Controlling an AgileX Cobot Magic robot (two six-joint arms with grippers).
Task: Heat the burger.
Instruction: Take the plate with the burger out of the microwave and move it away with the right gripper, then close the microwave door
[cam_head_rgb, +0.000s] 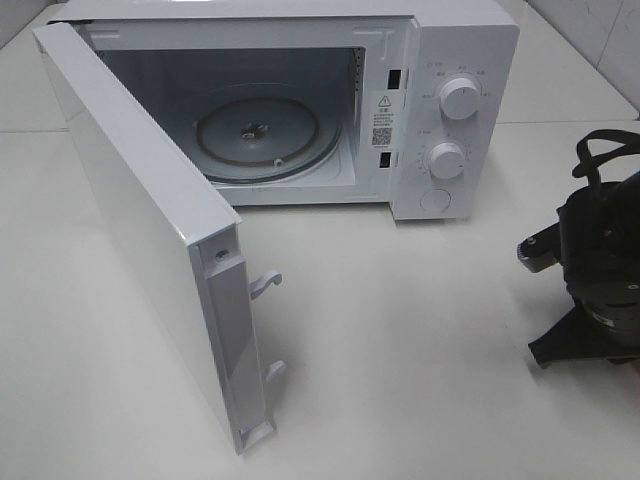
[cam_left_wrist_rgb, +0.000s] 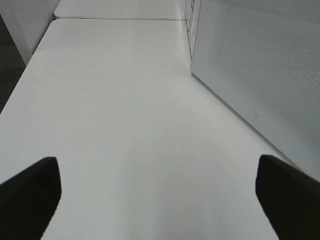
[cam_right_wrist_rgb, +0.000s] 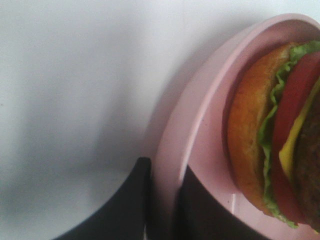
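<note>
Pink plate (cam_right_wrist_rgb: 200, 150) pinched at its rim by right gripper (cam_right_wrist_rgb: 162, 200), one dark finger (cam_right_wrist_rgb: 125, 205) outside the rim, the other inside. Burger (cam_right_wrist_rgb: 275, 130) resting on that plate, close to the gripped edge: golden-brown bun, green lettuce, red slice, yellow cheese, dark patty. Cut off at the wrist view's edge, so only part of burger and plate visible. Neither plate nor burger visible from the high camera; only the right arm's dark bulk at that view's right edge, gripper itself partly visible there.

Left gripper (cam_left_wrist_rgb: 160, 195) spread wide, holding nothing, hovering over bare white bench (cam_left_wrist_rgb: 125, 125); only two dark fingertips (cam_left_wrist_rgb: 30, 190) showing at the frame corners. Out of sight in the high view.

White microwave (cam_head_rgb: 440, 110) standing on the bench, door (cam_head_rgb: 140, 230) swung fully open, glass turntable (cam_head_rgb: 265, 135) inside. Small labels beside the two knobs (cam_head_rgb: 458, 97) too fine to read.
</note>
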